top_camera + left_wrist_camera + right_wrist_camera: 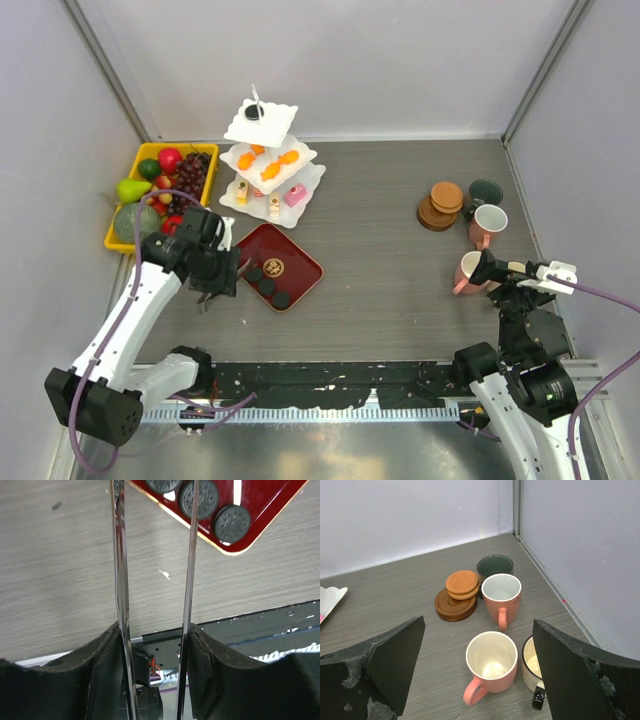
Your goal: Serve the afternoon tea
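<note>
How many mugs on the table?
4, clustered together: dark green mug at the back, far pink mug before it, near pink mug closest, cream mug right of that, partly hidden.

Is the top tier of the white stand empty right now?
No, a black round pastry sits on the top tier of the white stand.

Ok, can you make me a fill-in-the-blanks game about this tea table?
The black cookies lie on a ___ tray.
The left gripper holds the metal ___.
The orange pastries sit on the white stand's ___ tier.
Missing words: red, tongs, middle.
</note>
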`<state>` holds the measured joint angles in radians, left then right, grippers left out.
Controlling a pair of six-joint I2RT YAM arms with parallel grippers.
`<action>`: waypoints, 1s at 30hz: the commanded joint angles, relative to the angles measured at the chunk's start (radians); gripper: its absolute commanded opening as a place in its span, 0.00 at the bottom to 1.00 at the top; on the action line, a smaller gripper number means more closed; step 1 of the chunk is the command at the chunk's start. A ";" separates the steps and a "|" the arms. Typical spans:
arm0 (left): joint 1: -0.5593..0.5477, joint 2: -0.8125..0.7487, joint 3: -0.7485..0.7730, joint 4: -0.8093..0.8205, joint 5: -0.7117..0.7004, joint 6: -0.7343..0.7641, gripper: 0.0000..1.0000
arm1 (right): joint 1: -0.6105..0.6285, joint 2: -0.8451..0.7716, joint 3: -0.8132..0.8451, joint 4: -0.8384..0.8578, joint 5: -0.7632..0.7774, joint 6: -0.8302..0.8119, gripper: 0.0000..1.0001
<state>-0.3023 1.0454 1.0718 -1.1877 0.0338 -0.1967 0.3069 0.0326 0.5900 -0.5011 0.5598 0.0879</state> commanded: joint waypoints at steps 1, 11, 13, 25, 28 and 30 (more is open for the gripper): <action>-0.015 0.010 -0.042 0.069 0.025 -0.033 0.54 | 0.006 -0.003 0.002 0.039 0.006 -0.004 0.95; -0.018 0.105 -0.061 0.106 0.000 -0.024 0.56 | 0.005 -0.010 0.001 0.041 0.011 -0.005 0.95; -0.020 0.120 -0.070 0.105 -0.012 -0.023 0.57 | 0.005 -0.008 0.001 0.039 0.011 -0.004 0.96; -0.041 0.188 -0.059 0.065 -0.005 -0.017 0.59 | 0.005 -0.008 0.001 0.039 0.014 -0.002 0.95; -0.061 0.200 -0.053 0.040 -0.012 -0.020 0.60 | 0.005 -0.010 0.001 0.039 0.014 -0.004 0.96; -0.075 0.203 -0.050 0.034 -0.018 -0.021 0.60 | 0.006 -0.010 0.001 0.039 0.012 -0.004 0.96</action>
<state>-0.3527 1.2423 0.9943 -1.1240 0.0265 -0.2211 0.3069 0.0322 0.5900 -0.5011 0.5602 0.0879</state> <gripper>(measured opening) 0.600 0.955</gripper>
